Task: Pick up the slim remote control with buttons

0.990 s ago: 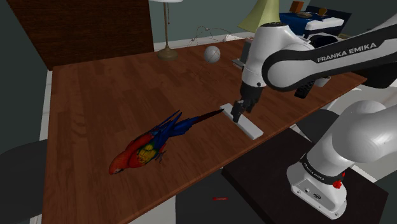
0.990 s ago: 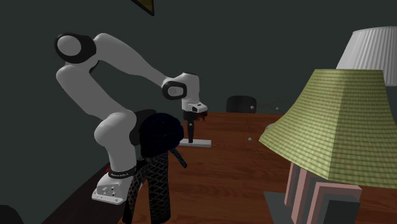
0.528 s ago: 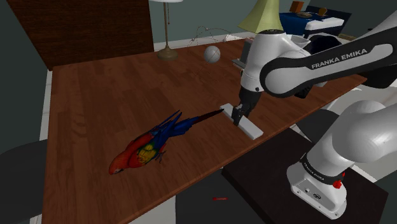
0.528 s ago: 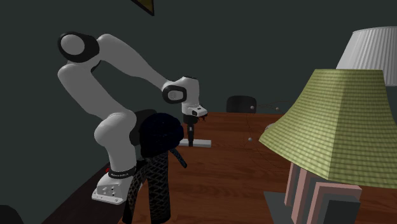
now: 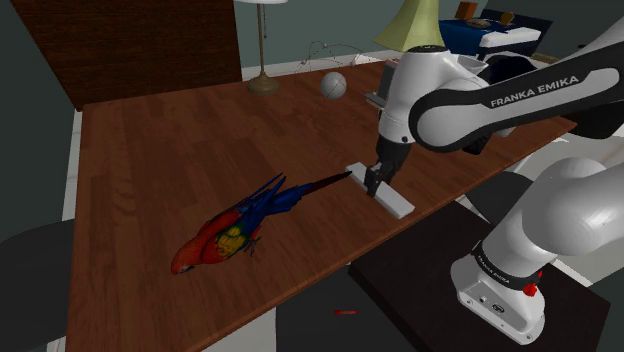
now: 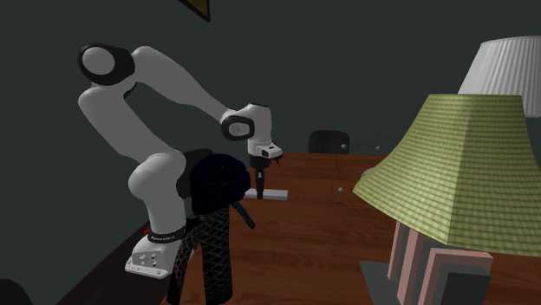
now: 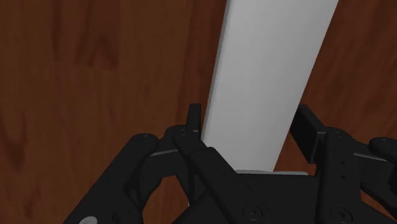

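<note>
The slim remote [image 5: 394, 201] is drawn as a plain white slab with no buttons showing. It lies flat on the brown wooden table [image 5: 150, 170], near the edge closest to the stand. My black gripper [image 5: 375, 185] stands upright over the remote's middle, reaching down to the tabletop. In the wrist view the remote [image 7: 267, 76] runs away from the hand, and the two fingers [image 7: 194, 118] stand open on either side of it, so my gripper [image 7: 249, 121] is not yet shut on it. From the second exterior view the gripper [image 6: 258, 192] sits low on the remote [image 6: 274, 197].
A red, yellow and blue parrot figure [image 5: 235, 225] lies to the shoulder view's left, its tail tip close to the remote. A white ball [image 5: 333, 85] and a lamp base [image 5: 263, 85] stand at the far edge. A green lampshade [image 6: 451, 165] and a dark chair [image 6: 212, 186] are nearby.
Over the past second the hand sank a little onto the remote. In the last half second the arm has stayed where it was, and the remote has not shifted.
</note>
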